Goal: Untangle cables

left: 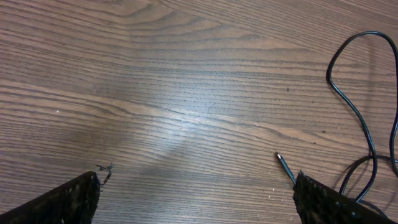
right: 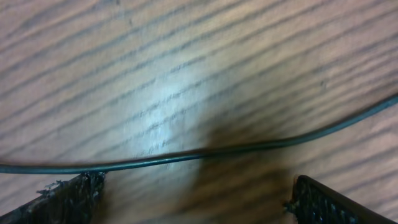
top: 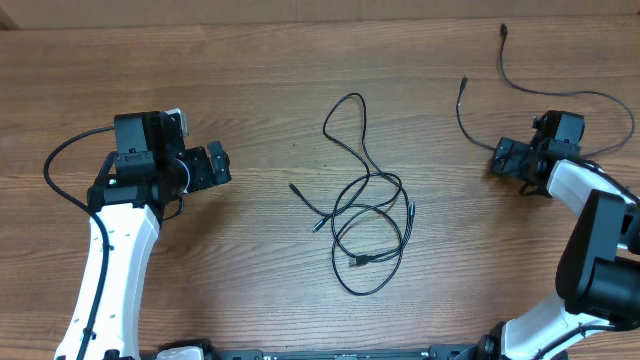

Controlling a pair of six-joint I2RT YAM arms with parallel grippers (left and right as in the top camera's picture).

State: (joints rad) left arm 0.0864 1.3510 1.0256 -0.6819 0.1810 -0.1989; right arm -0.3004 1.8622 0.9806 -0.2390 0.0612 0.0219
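Observation:
A tangle of thin black cables [top: 365, 215] lies in loops at the table's middle, with plug ends near its left and lower parts. A separate thin black cable [top: 520, 88] lies spread at the far right. My left gripper [top: 213, 166] is open and empty, left of the tangle; its view shows a silver-tipped plug [left: 285, 168] by its right finger and a cable loop [left: 360, 115]. My right gripper [top: 508, 158] is open, low over the separate cable [right: 205, 152], which runs just ahead of its fingers.
The wooden table [top: 260, 90] fills all the views. A thicker black wire [top: 62, 160] loops off the left arm. The right arm's white body [top: 590, 200] stands at the right edge.

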